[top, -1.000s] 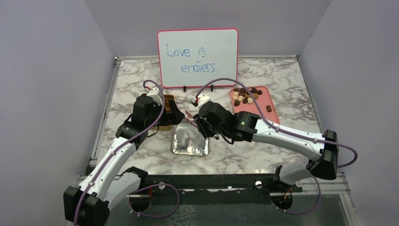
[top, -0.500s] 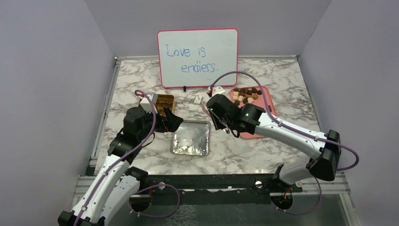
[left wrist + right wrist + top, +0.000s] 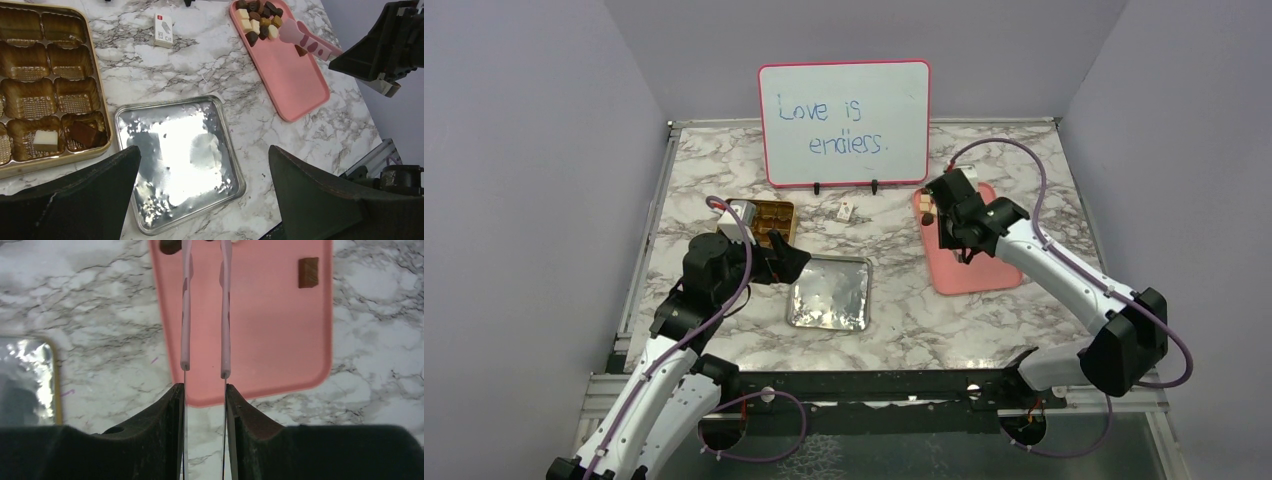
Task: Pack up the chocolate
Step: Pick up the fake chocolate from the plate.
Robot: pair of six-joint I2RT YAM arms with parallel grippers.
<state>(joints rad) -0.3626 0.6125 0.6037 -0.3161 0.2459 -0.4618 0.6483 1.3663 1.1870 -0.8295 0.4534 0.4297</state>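
Observation:
The chocolate [image 3: 257,20] is a pile of brown and cream pieces at the far end of the pink tray [image 3: 295,85]. One brown square [image 3: 308,272] lies apart on it. The gold tin [image 3: 50,85] holds a cream piece [image 3: 46,140] and a brown piece [image 3: 84,133] in its near compartments. My right gripper [image 3: 954,215] is shut on pink tongs [image 3: 186,315] over the tray [image 3: 969,275]. The tong tips are out of the wrist view. My left gripper [image 3: 204,150] is open and empty above the silver lid [image 3: 180,160].
The silver lid [image 3: 829,292] lies between the tin [image 3: 769,215] and the pink tray. A small white card [image 3: 845,211] lies in front of the whiteboard [image 3: 844,122] at the back. Purple walls close in both sides.
My right arm has swung with the tongs from over the tin and lid to the right, over the pink tray. My left arm has drawn back only slightly toward me.

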